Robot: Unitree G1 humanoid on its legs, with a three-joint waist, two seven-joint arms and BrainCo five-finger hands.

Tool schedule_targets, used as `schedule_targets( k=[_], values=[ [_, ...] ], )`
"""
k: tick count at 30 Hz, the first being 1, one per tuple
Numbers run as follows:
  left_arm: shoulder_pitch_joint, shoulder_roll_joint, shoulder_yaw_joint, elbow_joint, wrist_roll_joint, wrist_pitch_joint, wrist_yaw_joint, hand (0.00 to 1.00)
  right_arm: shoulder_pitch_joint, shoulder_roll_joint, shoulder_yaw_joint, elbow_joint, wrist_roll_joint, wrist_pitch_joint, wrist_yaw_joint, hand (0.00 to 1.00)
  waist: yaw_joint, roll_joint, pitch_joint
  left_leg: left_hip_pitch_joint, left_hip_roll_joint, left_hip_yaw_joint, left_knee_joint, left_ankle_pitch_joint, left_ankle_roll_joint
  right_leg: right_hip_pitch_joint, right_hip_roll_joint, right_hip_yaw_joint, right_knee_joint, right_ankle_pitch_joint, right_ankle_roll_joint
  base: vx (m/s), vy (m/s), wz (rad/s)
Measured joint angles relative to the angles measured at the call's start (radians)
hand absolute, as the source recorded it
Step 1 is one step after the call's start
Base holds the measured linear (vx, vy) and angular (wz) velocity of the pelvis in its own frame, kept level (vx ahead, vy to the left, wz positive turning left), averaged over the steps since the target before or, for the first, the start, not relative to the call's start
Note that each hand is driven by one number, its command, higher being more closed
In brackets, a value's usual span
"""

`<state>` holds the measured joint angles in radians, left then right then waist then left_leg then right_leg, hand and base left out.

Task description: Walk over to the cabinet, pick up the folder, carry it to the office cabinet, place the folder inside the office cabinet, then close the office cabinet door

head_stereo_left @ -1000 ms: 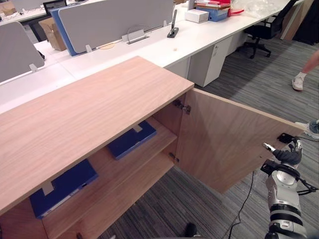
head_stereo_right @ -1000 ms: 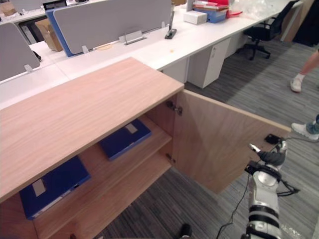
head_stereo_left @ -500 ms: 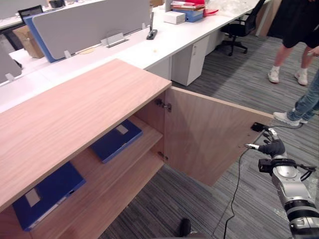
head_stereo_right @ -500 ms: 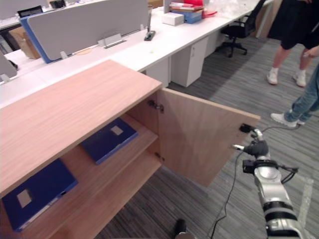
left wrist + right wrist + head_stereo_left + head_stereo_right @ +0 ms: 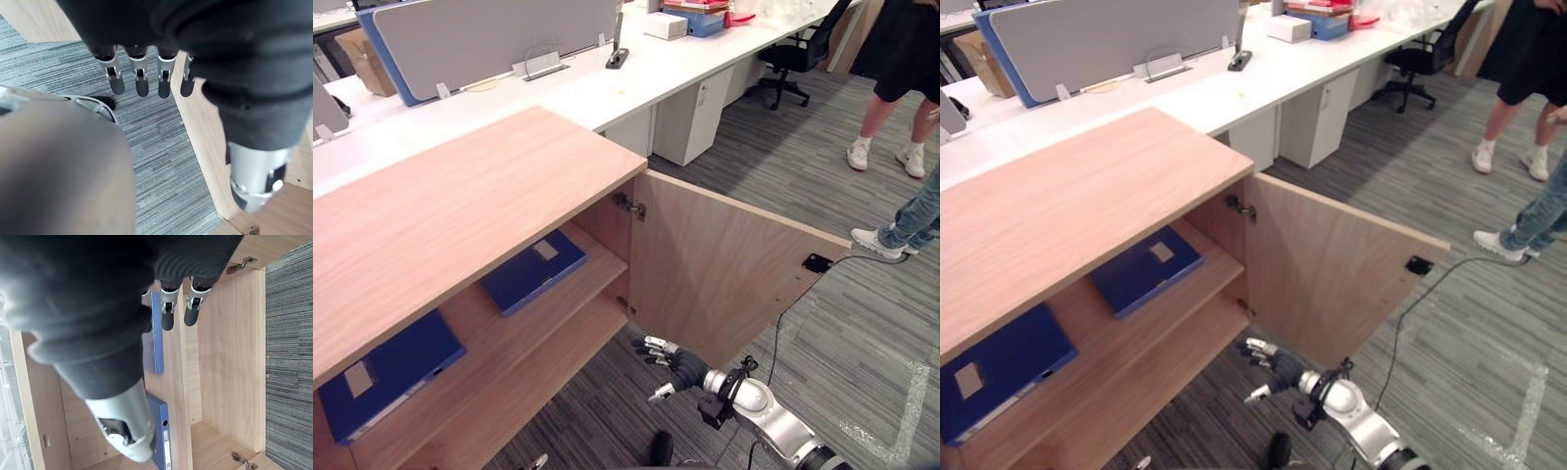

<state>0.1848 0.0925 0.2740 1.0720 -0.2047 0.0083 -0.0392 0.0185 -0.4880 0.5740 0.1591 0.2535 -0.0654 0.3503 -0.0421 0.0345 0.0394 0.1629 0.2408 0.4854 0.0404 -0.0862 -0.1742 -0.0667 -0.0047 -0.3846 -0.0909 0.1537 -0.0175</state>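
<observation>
Blue folder (image 5: 530, 273) shelved, right hand (image 5: 685, 367) spread near door (image 5: 724, 264)

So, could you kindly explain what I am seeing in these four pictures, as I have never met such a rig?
This is a walking humanoid robot with two hands. The two wide pictures come from cameras in its head, looking down; the two close ones come from a camera on each wrist, looking along that hand. Before it stands a wooden cabinet with its door swung open. Two blue folders lie on its upper shelf: one near the hinge, one further to the robot's left. The right hand hangs open low before the cabinet, holding nothing; the left hand, fingers straight, hangs over the carpet, also empty. Behind stands a white desk, and a person's legs show at the right.
</observation>
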Motion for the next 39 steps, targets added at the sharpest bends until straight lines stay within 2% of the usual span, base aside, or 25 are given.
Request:
schedule_targets(
  k=[9,13,17,20,22,23,25,26,27,28,30,31,32,33,34,35,37,39],
  values=[
    [-0.016,0.005,0.008,0.037,0.021,0.0,0.0,0.0,0.062,-0.003,0.047,-0.044,-0.067,-0.003,0.04,0.0,0.002,-0.001,0.002,0.032,-0.013,0.048,-0.005,-0.008,-0.006,0.003,-0.001,0.043,-0.001,0.007,-0.002,0.06,0.058,-0.14],
    [-0.02,0.006,0.006,0.037,0.037,0.0,0.0,0.0,0.106,0.004,0.029,0.015,-0.097,-0.004,0.037,0.0,0.001,-0.002,0.003,0.032,-0.014,0.048,-0.004,-0.007,-0.006,0.002,-0.001,0.043,-0.001,0.004,0.0,0.0,0.0,0.0],
    [-0.022,0.006,0.004,0.037,0.038,0.001,0.001,0.0,0.188,0.066,-0.165,0.106,-0.128,0.003,-0.007,0.0,0.002,-0.004,0.007,0.032,-0.015,0.046,-0.004,-0.006,-0.005,0.002,-0.004,0.038,-0.001,-0.003,0.002,-0.04,-0.004,0.02],
    [-0.022,0.006,0.004,0.037,0.038,0.002,0.001,0.0,0.234,0.096,-0.376,0.126,-0.138,0.008,-0.069,0.0,-0.001,-0.008,0.01,0.03,-0.019,0.039,-0.001,-0.006,-0.004,0.005,-0.01,0.03,-0.001,-0.003,0.002,-0.05,-0.001,0.07],
    [-0.021,0.006,0.004,0.037,0.037,0.003,0.003,0.0,0.245,0.126,-0.542,0.164,-0.138,0.022,-0.136,0.0,-0.006,-0.01,0.016,0.023,-0.018,0.022,0.025,-0.019,0.013,0.017,-0.018,0.016,0.0,-0.004,0.003,-0.05,-0.003,0.17],
    [-0.021,0.006,0.004,0.037,0.037,0.003,0.003,0.0,0.247,0.133,-0.579,0.173,-0.138,0.027,-0.15,0.0,-0.01,-0.009,0.016,0.012,-0.013,0.018,0.049,-0.031,0.019,0.018,-0.02,0.011,0.0,-0.004,0.004,-0.04,-0.013,0.15],
    [-0.02,0.006,0.006,0.034,0.031,0.002,0.009,0.0,0.234,0.154,-0.666,0.194,-0.137,0.037,-0.202,0.0,-0.01,0.0,0.036,-0.014,0.012,0.005,0.159,-0.074,0.03,0.021,-0.019,0.013,0.004,-0.004,0.004,-0.07,-0.01,-0.13],
    [-0.01,0.008,0.022,0.032,0.009,0.001,0.012,0.0,0.208,0.162,-0.681,0.212,-0.137,0.044,-0.241,0.0,-0.006,-0.012,0.048,-0.066,0.018,-0.052,0.284,-0.085,0.051,0.01,-0.03,0.048,0.024,-0.005,0.003,-0.08,-0.006,-0.4],
    [-0.003,0.008,0.024,0.031,0.0,0.001,0.013,0.0,0.195,0.162,-0.684,0.22,-0.137,0.045,-0.253,0.0,-0.006,-0.015,0.051,-0.097,0.016,-0.103,0.342,-0.087,0.062,0.007,-0.035,0.065,0.034,-0.005,0.002,-0.08,0.024,-0.76],
    [0.016,-0.003,0.023,0.03,-0.022,0.001,0.014,0.0,0.158,0.165,-0.701,0.252,-0.136,0.046,-0.283,0.0,0.009,-0.018,0.054,-0.128,-0.037,-0.261,0.363,-0.143,0.056,-0.01,-0.042,0.12,0.042,-0.004,0.002,-0.05,0.046,-0.82],
    [0.042,-0.013,0.022,0.026,-0.048,-0.001,0.015,0.0,0.117,0.187,-0.722,0.293,-0.134,0.05,-0.323,0.0,0.026,-0.011,0.054,-0.128,-0.115,-0.414,0.318,-0.198,0.051,-0.025,-0.035,0.177,0.041,-0.002,0.005,-0.05,0.089,-1.06],
    [0.053,-0.015,0.018,0.023,-0.058,-0.001,0.014,0.0,0.11,0.209,-0.74,0.292,-0.129,0.054,-0.34,0.0,0.033,-0.006,0.052,-0.129,-0.145,-0.466,0.264,-0.216,0.067,-0.032,-0.016,0.192,0.026,0.001,0.009,-0.08,0.112,-1.23],
    [0.056,-0.013,0.018,0.019,-0.066,0.0,0.013,0.0,0.109,0.239,-0.746,0.29,-0.12,0.06,-0.348,0.0,0.046,-0.004,0.054,-0.126,-0.151,-0.472,0.243,-0.205,0.11,-0.039,0.007,0.218,0.015,0.0,0.011,-0.07,0.097,-1.04],
    [0.062,-0.016,0.019,0.019,-0.07,0.0,0.013,0.0,0.118,0.254,-0.747,0.28,-0.117,0.062,-0.352,0.0,0.048,0.001,0.043,-0.13,-0.139,-0.461,0.229,-0.203,0.123,-0.042,0.013,0.22,0.013,0.001,0.013,-0.03,0.055,-0.89],
    [0.065,-0.017,0.017,0.019,-0.07,0.0,0.013,0.0,0.13,0.267,-0.751,0.27,-0.117,0.065,-0.363,0.0,0.043,0.002,0.043,-0.126,-0.134,-0.432,0.209,-0.199,0.128,-0.065,0.008,0.221,0.066,0.003,0.009,0.13,0.065,-0.51],
    [0.064,-0.011,0.018,0.02,-0.069,-0.001,0.013,0.0,0.138,0.269,-0.754,0.271,-0.117,0.068,-0.376,0.0,0.032,-0.01,0.037,-0.122,-0.155,-0.424,0.197,-0.191,0.126,-0.053,-0.008,0.226,0.056,0.015,0.006,0.15,0.075,-0.39],
    [0.058,-0.018,0.016,0.017,-0.064,-0.002,0.013,0.0,0.144,0.283,-0.783,0.27,-0.116,0.073,-0.387,0.0,0.031,0.01,0.029,-0.112,-0.17,-0.421,0.158,-0.161,0.126,-0.048,-0.009,0.244,0.006,0.044,0.011,0.14,0.08,-0.31],
    [0.049,-0.023,0.017,0.015,-0.053,-0.007,0.012,0.0,0.148,0.291,-0.787,0.27,-0.117,0.077,-0.39,0.0,0.033,0.017,0.029,-0.101,-0.178,-0.428,0.138,-0.142,0.134,-0.062,-0.008,0.253,0.027,0.048,0.011,0.12,0.051,-0.29]
  ],
)
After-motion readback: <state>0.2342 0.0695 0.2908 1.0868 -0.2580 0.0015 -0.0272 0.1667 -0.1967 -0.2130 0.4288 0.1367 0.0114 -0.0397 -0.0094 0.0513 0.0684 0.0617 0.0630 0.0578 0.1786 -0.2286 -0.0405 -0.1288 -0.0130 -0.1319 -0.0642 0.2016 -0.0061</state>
